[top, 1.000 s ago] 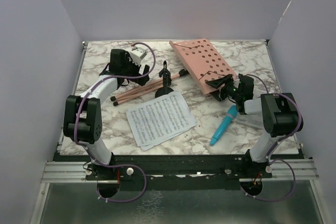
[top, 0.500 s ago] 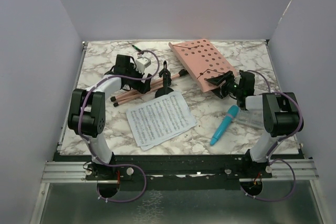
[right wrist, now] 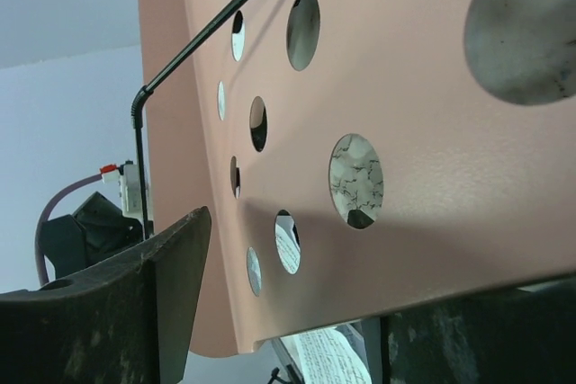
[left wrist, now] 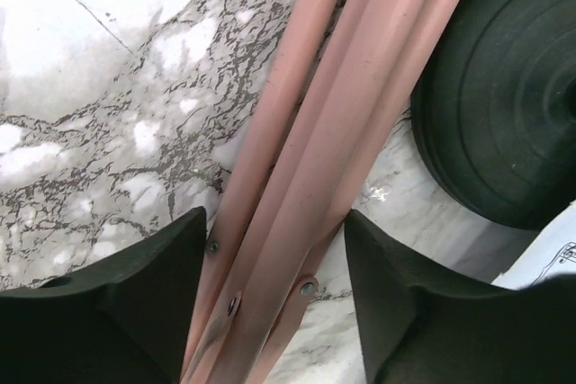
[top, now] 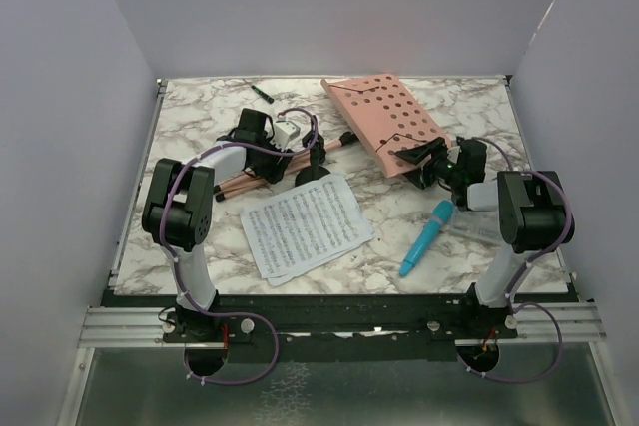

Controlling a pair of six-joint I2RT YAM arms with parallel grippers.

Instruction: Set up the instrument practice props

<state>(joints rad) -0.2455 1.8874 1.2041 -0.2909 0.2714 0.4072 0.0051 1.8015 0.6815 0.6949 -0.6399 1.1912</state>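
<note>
Marble counter, white booth. Stand lies flat at far centre. Left claw has swung in over the legs and is narrowing around them; can't tell if it grips yet. Right claw holds the stand's perforated panel by its edge. Two-arm lift to upright looks next.

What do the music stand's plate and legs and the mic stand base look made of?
Pink perforated plate: likely painted sheet metal, matte, thin, with punched holes. Legs: pink painted metal, seemingly; small screws show. Mic stand base: dull black, ringed; plastic or metal, unclear.
</note>
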